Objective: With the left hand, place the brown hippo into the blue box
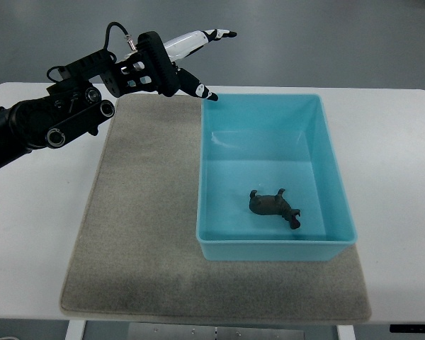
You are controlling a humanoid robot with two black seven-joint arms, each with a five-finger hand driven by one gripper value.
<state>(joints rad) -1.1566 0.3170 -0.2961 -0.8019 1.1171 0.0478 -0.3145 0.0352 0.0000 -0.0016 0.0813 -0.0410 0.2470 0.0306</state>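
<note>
Risk is now small, since the hippo [274, 206] already lies inside the box [269, 249], on its side with legs pointing toward the far wall, in the near right part of the floor and apart from every wall. What could still go wrong is judged to come from the left hand [176, 62]. It is held above the far left corner of the box, with the fingers [198, 89] spread and nothing gripped; one fingertip points down at the corner rim and seems close to it, though height above the rim cannot be told from this steep view. If the arm were lowered or swept to the right, the rim could be caught and the box pushed across the mat [127, 234], or tipped enough for the hippo to slide. A sweep along the far edge would be the likeliest cause, because the wrist and forearm are set low over the mat's far left corner.

The box is the only container seen. It is open-topped, rests on the mat with its far wall close to the mat's far edge, and holds the hippo alone; nothing else is seen in it. The mat lies on the table [397, 156]. The right hand is not in view
</note>
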